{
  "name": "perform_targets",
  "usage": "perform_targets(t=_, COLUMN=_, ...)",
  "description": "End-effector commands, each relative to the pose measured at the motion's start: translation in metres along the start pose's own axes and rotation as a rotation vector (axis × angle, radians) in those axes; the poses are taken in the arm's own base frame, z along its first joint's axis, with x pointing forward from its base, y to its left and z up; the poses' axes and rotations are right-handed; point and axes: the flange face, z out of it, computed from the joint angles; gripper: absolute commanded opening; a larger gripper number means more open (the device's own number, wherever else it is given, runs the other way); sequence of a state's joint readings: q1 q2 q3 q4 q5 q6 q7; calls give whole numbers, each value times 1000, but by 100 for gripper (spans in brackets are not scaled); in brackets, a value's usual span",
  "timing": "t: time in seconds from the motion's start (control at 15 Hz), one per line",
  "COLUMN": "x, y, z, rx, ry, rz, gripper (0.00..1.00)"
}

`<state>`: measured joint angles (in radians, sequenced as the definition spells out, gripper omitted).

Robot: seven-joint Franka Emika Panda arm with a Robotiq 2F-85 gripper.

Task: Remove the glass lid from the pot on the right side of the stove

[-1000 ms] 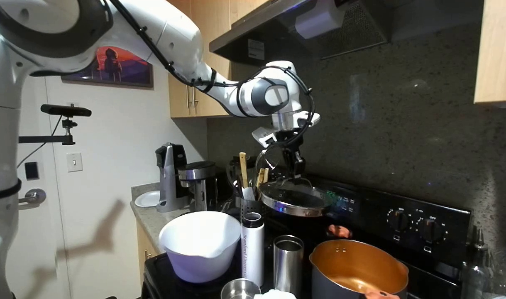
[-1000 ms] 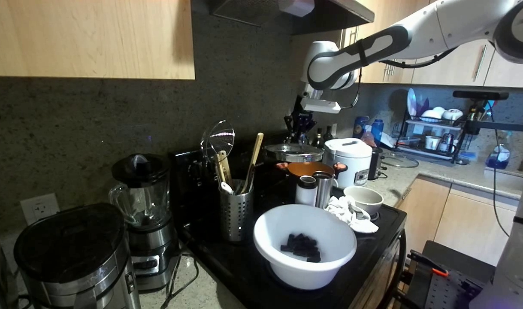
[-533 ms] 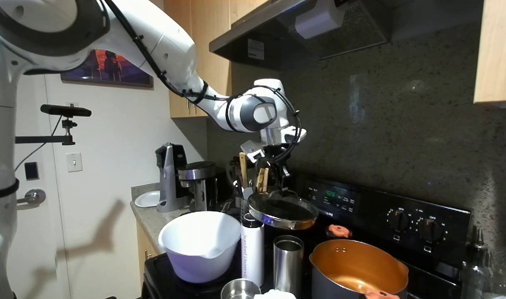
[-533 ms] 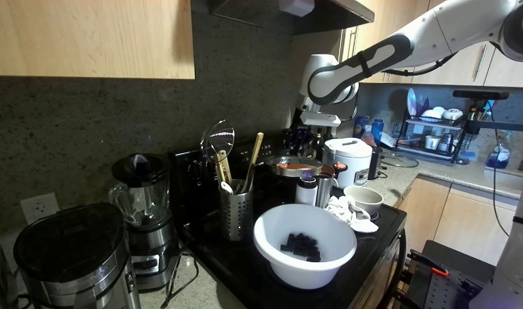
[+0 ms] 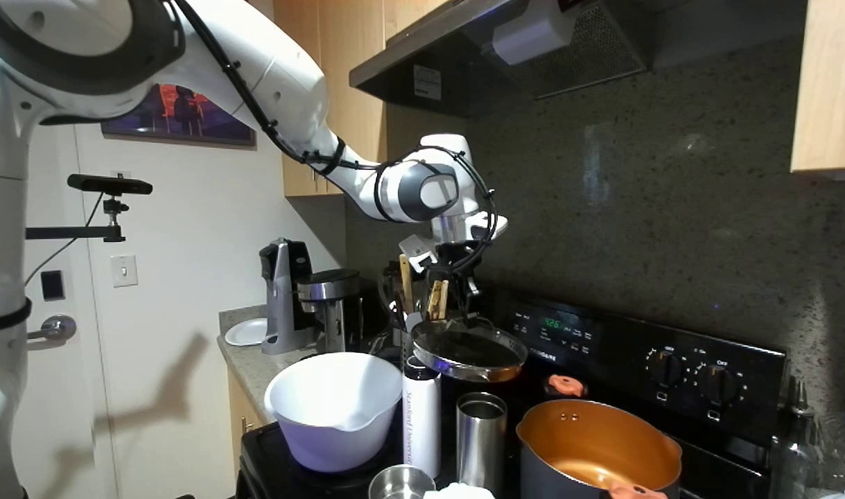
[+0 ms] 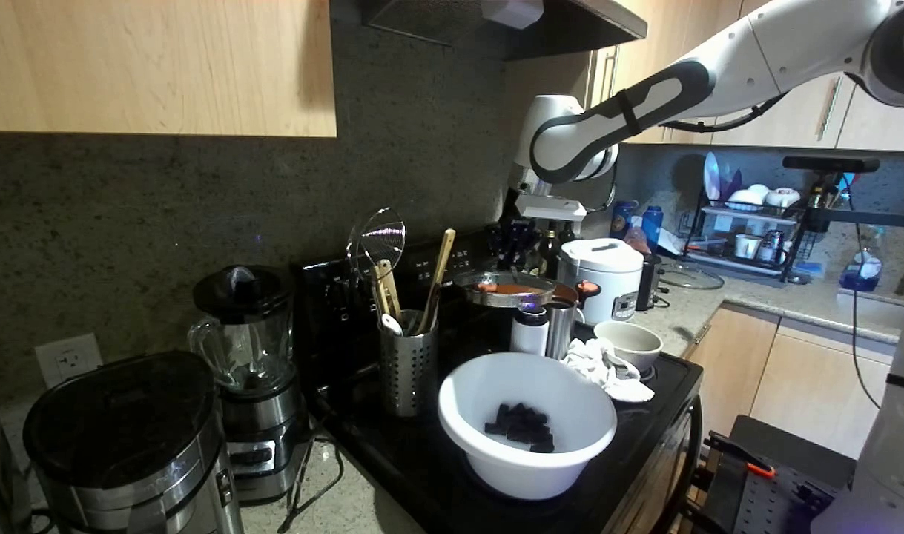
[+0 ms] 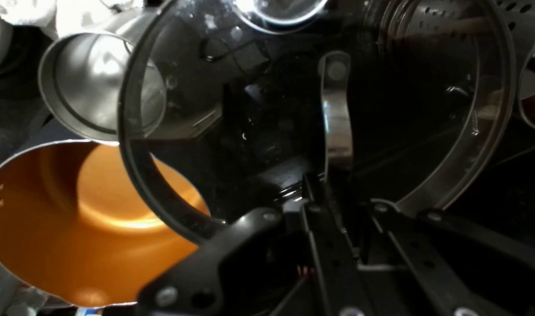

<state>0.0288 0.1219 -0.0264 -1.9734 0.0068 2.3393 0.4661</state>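
My gripper (image 5: 469,315) is shut on the handle (image 7: 337,123) of the round glass lid (image 5: 467,350). The lid hangs nearly level over the back of the stove and also shows in an exterior view (image 6: 505,294) and the wrist view (image 7: 267,118). The pot (image 5: 595,447) is dark outside and copper-orange inside, with orange handles; it stands uncovered on the stove. In the wrist view the lid overlaps one edge of the pot (image 7: 43,259). In an exterior view the lid and tumbler hide most of the pot. The fingertips (image 7: 331,186) are dark in the wrist view.
A white bottle (image 5: 422,423) and a steel tumbler (image 5: 481,443) stand close in front of the lid. A white bowl (image 5: 332,416) and a utensil holder (image 6: 408,371) are nearby. The control panel (image 5: 568,336) runs behind. A white rice cooker (image 6: 602,278) stands beyond the pot.
Over the last second my gripper and the lid have moved down and away from the pot, toward the utensil holder. In the last half second they shift only slightly the same way.
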Motion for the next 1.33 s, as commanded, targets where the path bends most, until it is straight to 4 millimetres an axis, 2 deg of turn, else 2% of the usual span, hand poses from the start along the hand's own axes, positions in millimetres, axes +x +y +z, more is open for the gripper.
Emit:
perform_targets(t=0.0, x=3, y=-25, z=-19, rx=32, ry=24, rz=41, gripper=4)
perform_targets(t=0.33, x=11, y=-49, z=-23, rx=50, ry=55, rz=85, gripper=4)
perform_targets(t=0.6, x=27, y=-56, z=-15, rx=46, ry=87, rz=129, gripper=4)
perform_targets(t=0.93, x=45, y=-52, z=2, rx=22, ry=110, rz=172, gripper=4)
perform_targets(t=1.27, x=53, y=-38, z=25, rx=-16, ry=103, rz=181, gripper=4)
